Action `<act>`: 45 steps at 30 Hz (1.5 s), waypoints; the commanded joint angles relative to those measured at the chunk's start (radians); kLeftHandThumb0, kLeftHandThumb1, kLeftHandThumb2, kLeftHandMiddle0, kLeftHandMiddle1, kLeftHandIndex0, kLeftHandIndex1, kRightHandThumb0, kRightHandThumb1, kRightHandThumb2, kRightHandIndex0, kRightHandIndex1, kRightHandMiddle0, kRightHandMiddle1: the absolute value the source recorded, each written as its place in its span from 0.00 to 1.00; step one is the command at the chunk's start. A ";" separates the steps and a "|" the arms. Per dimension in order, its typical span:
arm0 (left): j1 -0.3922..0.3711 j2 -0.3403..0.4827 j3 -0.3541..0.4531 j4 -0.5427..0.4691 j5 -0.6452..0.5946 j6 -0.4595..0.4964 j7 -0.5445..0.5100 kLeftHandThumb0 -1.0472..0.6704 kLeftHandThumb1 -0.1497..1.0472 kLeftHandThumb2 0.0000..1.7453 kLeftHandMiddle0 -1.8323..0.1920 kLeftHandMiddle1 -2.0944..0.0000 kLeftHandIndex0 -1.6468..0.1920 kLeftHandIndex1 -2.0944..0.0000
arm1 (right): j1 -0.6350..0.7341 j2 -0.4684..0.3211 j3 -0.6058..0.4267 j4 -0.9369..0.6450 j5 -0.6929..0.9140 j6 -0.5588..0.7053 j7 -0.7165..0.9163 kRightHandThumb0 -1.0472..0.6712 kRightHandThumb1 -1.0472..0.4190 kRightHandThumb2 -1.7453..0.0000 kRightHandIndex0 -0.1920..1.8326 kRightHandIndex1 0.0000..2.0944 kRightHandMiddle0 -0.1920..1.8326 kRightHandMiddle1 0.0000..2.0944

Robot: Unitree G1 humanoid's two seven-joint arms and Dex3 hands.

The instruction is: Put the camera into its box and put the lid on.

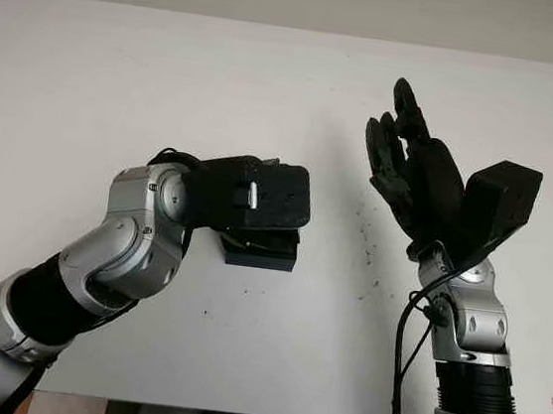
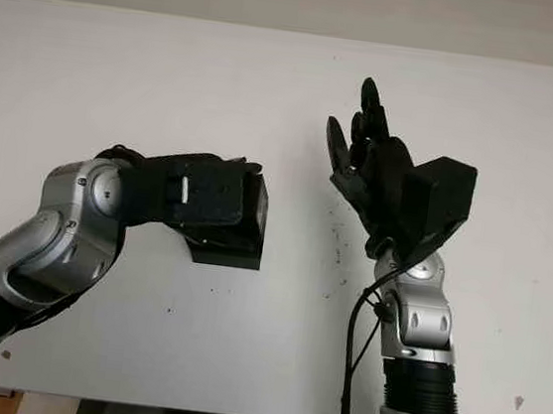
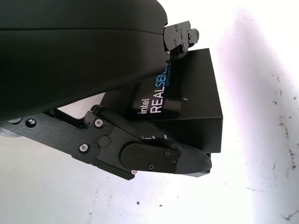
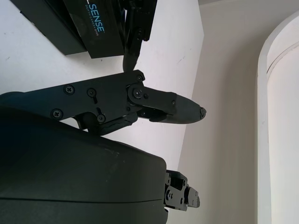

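Box (image 3: pixel 187 93): a flat, square-cornered black carton with a matte lid, printed "intel REALSENSE" in white and blue. It sits on the table a little left of centre, under the left hand. The camera itself I cannot make out.

Lid: it looks to be seated on the box, edges lined up; a lower black layer shows just beneath it in the left wrist view.

Left hand (image 1: pixel 257 200): black, hard-shelled and blocky, joined to a rounded brushed-metal forearm. It lies over the box, fingers (image 3: pixel 154 158) spread open, not clasping it.

Right hand (image 1: pixel 410 172): matte black plastic with screwed, jointed segments, raised above the table to the right of the box and well apart from it. It is open and holds nothing.

Table (image 1: pixel 121 79): smooth white top, flat and broad, with a scatter of small dark specks between the box and the right arm.
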 commanded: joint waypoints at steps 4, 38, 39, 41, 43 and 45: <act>-0.005 -0.057 -0.029 0.008 -0.027 0.004 0.018 0.25 1.00 0.27 1.00 1.00 1.00 1.00 | 0.003 0.004 0.000 -0.017 -0.001 0.007 -0.008 0.29 0.00 0.71 0.02 0.03 0.02 0.03; -0.054 -0.023 -0.019 -0.040 -0.162 0.034 0.007 0.26 1.00 0.26 1.00 1.00 1.00 1.00 | -0.021 0.007 0.012 -0.008 -0.023 0.046 -0.023 0.32 0.00 0.72 0.00 0.02 0.01 0.02; -0.062 -0.027 -0.018 -0.044 -0.171 0.043 0.005 0.25 1.00 0.26 1.00 1.00 1.00 1.00 | -0.023 0.007 0.012 -0.007 -0.025 0.052 -0.026 0.32 0.00 0.72 0.01 0.02 0.02 0.03; -0.077 -0.031 -0.021 -0.053 -0.187 0.060 0.003 0.24 1.00 0.27 1.00 1.00 1.00 1.00 | -0.026 0.007 0.013 -0.003 -0.027 0.053 -0.027 0.32 0.00 0.72 0.01 0.02 0.02 0.03; -0.089 -0.031 -0.027 -0.062 -0.202 0.070 0.005 0.24 1.00 0.27 1.00 1.00 1.00 1.00 | -0.027 0.007 0.012 0.002 -0.028 0.050 -0.026 0.32 0.00 0.72 0.01 0.03 0.02 0.03; -0.098 -0.031 -0.036 -0.077 -0.212 0.078 0.011 0.23 1.00 0.28 1.00 1.00 1.00 1.00 | -0.028 0.008 0.011 0.002 -0.025 0.053 -0.026 0.32 0.00 0.72 0.01 0.03 0.02 0.03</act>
